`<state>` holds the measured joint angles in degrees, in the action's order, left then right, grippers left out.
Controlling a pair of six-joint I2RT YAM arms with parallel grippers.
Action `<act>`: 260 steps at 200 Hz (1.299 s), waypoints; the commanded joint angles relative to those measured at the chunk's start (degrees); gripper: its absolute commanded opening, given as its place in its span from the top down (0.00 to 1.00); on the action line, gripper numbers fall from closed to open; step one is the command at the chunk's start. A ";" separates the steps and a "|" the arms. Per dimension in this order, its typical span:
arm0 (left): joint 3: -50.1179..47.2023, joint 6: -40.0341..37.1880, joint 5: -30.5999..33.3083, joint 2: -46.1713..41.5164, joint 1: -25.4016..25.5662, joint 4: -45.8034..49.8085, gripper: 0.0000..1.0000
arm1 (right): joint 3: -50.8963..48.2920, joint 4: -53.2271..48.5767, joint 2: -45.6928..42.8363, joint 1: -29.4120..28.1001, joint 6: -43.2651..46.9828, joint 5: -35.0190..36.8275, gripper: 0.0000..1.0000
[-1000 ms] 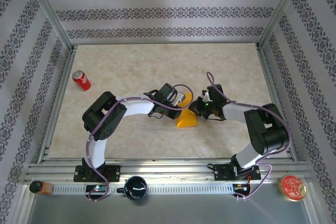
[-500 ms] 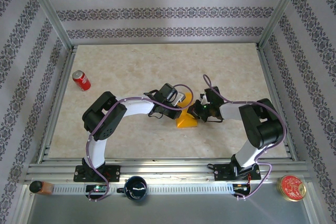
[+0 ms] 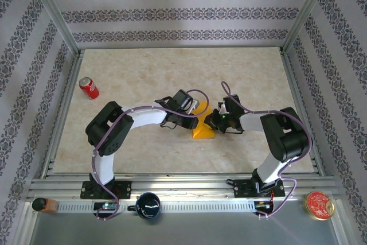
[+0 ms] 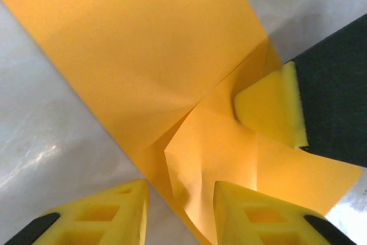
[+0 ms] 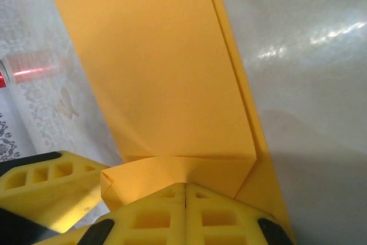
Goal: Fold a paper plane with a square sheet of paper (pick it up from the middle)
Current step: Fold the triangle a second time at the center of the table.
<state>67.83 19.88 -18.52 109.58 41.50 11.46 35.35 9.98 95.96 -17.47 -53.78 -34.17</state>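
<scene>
Quick update on the fold. The right end effector (image 5: 185,187) is clenching the paper sheet (image 5: 160,73). Its two yellow fingers are pressing flat against each other, and a folded-over lip of the sheet is running right into the seam between them. From its own wrist cam, the rest of the sheet is stretching straight ahead of the fingertips. A crisp layered edge is running along the right side, and bare table (image 5: 309,84) is showing beyond that.

The left end effector (image 4: 180,186) is sitting released. Its fingers are standing apart with a clear gap, and a creased corner of the sheet is poking up into that gap. As far as I can tell, neither finger is squeezing it. Just ahead and to the right of its fingertips, one yellow pad (image 4: 269,110) of the right end effector is bearing on the sheet right where several creases are meeting.

From above, the two end effectors are facing each other almost tip to tip around the middle of the table. The orange-yellow sheet is lying under and between them, partly folded. Most of the visible part is spreading out on the near side of both sets of fingertips, and a smaller bit is peeking out on the far side. The red can (image 3: 89,88) is lying well apart, way off behind the left end effector by the table's left edge.
</scene>
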 commanded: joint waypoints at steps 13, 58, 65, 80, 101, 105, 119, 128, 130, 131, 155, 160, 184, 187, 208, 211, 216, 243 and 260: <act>-1.71 7.08 0.29 -7.40 -0.63 1.73 0.69 | -1.91 -3.91 1.91 0.42 -0.26 4.20 0.99; -1.88 12.23 -9.54 -8.98 0.18 -0.09 0.90 | -1.60 -4.44 0.94 0.42 -0.71 4.38 0.99; -1.66 13.14 -11.24 -8.32 0.68 -0.96 0.91 | -1.60 -4.50 0.81 0.42 -0.71 4.38 0.99; -1.38 14.44 -12.94 -6.63 1.87 -2.27 0.93 | -1.60 -4.55 0.63 0.42 -0.59 4.38 0.99; -0.80 15.40 -13.63 -4.02 2.96 -3.24 0.95 | -1.60 -4.53 0.80 0.42 -0.63 4.30 0.99; -0.71 15.57 -13.84 -3.53 3.06 -3.41 0.95 | -1.69 -4.53 0.80 0.42 -0.67 4.36 0.99; -0.50 16.11 -15.28 -2.08 3.20 -4.27 0.94 | -1.70 -4.49 0.83 0.42 -0.66 4.39 0.99; -0.27 16.24 -15.87 -1.29 3.23 -4.67 0.94 | -1.77 -4.53 0.89 0.42 -0.59 4.38 0.99; -0.27 16.24 -15.85 -1.21 3.30 -4.76 0.94 | -1.78 -4.53 0.89 0.42 -0.57 4.38 0.99; -0.26 16.24 -15.84 -1.12 3.32 -4.81 0.94 | -1.78 -4.53 0.89 0.42 -0.60 4.38 0.99; 0.00 16.25 -16.28 0.32 3.42 -4.87 0.94 | -1.78 -4.45 1.07 0.42 -0.62 4.20 0.99; 0.07 16.27 -16.48 0.65 3.42 -4.80 0.94 | -1.82 -4.48 1.15 0.41 -0.58 4.20 0.99; 1.45 14.66 -17.13 2.23 3.50 -2.90 0.93 | -1.96 -4.52 1.11 0.46 -0.55 4.21 0.99; 1.66 14.48 -17.01 2.36 3.50 -2.59 0.93 | -1.96 -4.45 1.15 0.51 -0.60 4.20 0.99; 2.51 12.87 -16.28 3.30 3.50 -0.51 0.92 | -1.87 -4.61 1.16 0.60 -0.31 4.20 0.99; 2.63 12.70 -16.20 3.42 3.50 -0.26 0.92 | -1.87 -4.62 1.16 0.60 -0.30 4.20 0.99; 2.82 12.44 -16.29 3.60 3.50 -0.13 0.92 | -1.95 -4.62 1.23 0.60 -0.27 4.20 0.99; 3.03 12.11 -16.25 4.36 3.50 0.22 0.92 | -1.91 -4.53 1.42 0.60 -0.30 4.22 0.99; 2.93 11.54 -15.29 4.81 3.50 1.27 0.92 | -1.87 -4.62 1.42 0.69 -0.26 4.03 0.99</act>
<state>69.78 33.52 -34.28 113.19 44.58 9.56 35.35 9.91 95.90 -17.47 -53.84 -34.15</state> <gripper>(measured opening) 0.082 0.064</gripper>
